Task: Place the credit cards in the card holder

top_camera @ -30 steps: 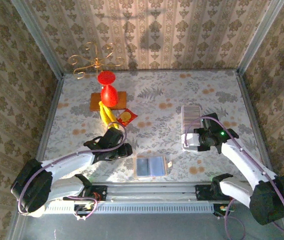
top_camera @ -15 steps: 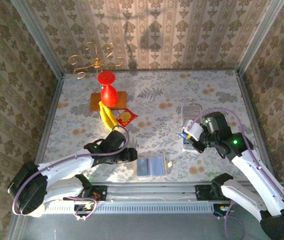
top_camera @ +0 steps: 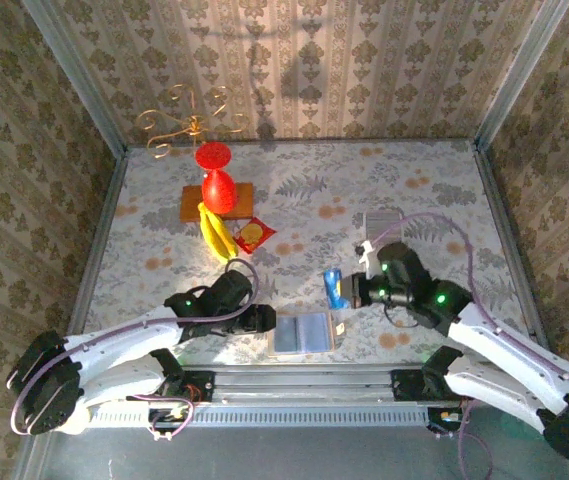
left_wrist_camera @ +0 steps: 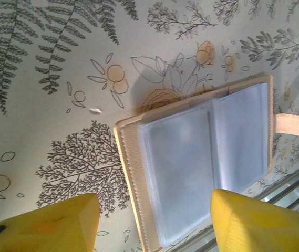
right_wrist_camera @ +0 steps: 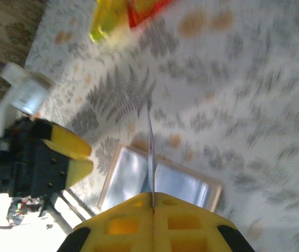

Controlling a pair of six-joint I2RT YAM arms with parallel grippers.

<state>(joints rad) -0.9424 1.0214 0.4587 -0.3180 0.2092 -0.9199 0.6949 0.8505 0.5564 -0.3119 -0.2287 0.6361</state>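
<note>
Tan leather-like card holder (top_camera: 303, 332) lies open flat on floral-print counter (top_camera: 414, 200), clear glossy plastic sleeves (left_wrist_camera: 191, 163) facing up, left end effector (top_camera: 261, 320) open just beside its left edge, right end effector (top_camera: 352, 292) clamped on thin blue credit card (top_camera: 334, 288) held on edge near its far right corner.

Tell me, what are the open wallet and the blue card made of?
Card holder: tan cover looks like leather or imitation, stitched along its edge; pockets seem clear, slightly glossy plastic film. Credit card: probably thin stiff plastic, blue, straight when seen edge-on.
</note>
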